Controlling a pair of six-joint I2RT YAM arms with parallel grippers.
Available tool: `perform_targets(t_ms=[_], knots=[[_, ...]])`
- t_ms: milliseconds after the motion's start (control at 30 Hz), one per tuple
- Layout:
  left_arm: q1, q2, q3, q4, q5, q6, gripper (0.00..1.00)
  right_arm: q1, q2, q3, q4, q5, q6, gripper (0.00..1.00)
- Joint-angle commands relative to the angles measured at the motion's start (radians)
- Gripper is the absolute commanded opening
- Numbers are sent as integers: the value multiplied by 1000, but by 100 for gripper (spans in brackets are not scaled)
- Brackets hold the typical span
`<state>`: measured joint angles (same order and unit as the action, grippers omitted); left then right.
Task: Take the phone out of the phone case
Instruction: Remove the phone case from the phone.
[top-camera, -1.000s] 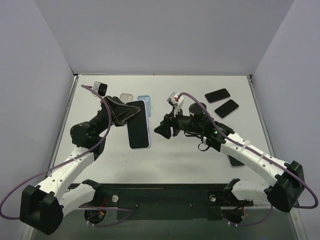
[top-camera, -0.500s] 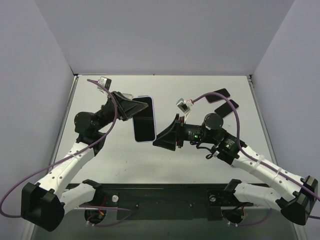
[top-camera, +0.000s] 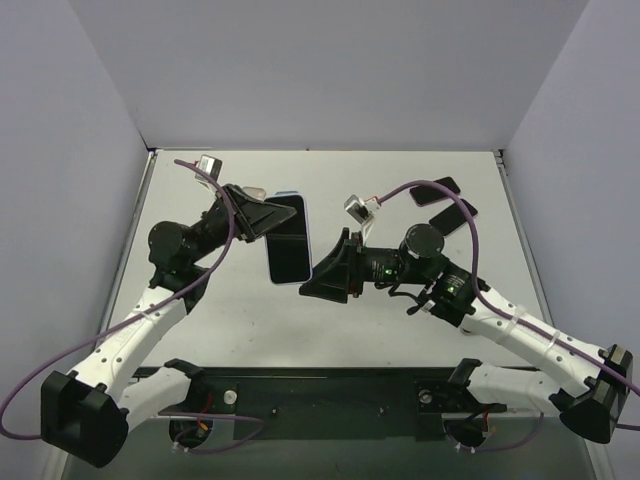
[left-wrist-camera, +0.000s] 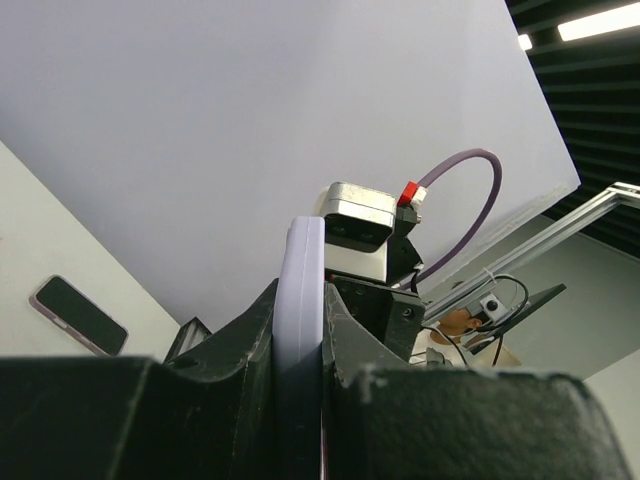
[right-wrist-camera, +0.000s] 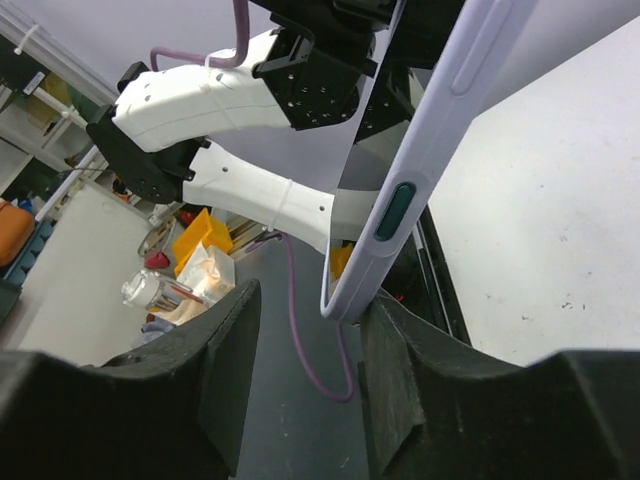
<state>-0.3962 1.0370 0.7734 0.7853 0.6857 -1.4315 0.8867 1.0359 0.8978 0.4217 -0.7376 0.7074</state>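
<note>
The left tool (top-camera: 265, 218) is clamped flat across the upper part of the case (left-wrist-camera: 302, 270), holding it up off the desk (top-camera: 400, 170). The right tool (right-wrist-camera: 312, 295) stands wide, its fingers (right-wrist-camera: 235, 340) either side of the case's lower corner and not touching it.

To do this step well, I judge the right tool should close on the corner lip only, then peel it back from the screen. The left grip pins both faces, so the free end must come loose first.

The phone (top-camera: 288, 250) sits fully in the case, with the lavender rim round its dark screen. Two dark phones (top-camera: 435, 190) lie bare at the far right.
</note>
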Motion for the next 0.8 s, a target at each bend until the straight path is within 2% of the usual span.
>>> perform_targets(t_ms=[0, 133, 167, 200, 300, 367, 400, 500, 633, 767], knots=[[7, -40, 61, 34, -15, -7, 0, 15, 27, 67, 83, -45, -31, 29], [7, -51, 69, 35, -6, -43, 0, 20, 49, 107, -9, -28, -120, 13], [7, -54, 67, 51, -5, -67, 0, 18, 61, 125, -36, -32, -132, 4], [7, -54, 64, 57, -5, -78, 0, 20, 67, 127, -38, -31, -155, 0], [7, -52, 63, 120, 12, -166, 0, 20, 61, 113, -79, -8, -281, 0], [7, -43, 50, 200, 6, -263, 0, 27, 26, 67, -138, 59, -490, 0], [7, -37, 44, 238, 9, -305, 0, 35, 15, 46, -161, 143, -646, 0], [7, -32, 15, 370, -3, -450, 0, 24, 10, 32, -225, 263, -872, 0], [2, -63, -16, 373, -6, -481, 0, -5, 91, 76, -160, 280, -916, 0], [-7, -65, -39, 377, -12, -509, 0, -25, 191, 182, -156, 193, -910, 0]])
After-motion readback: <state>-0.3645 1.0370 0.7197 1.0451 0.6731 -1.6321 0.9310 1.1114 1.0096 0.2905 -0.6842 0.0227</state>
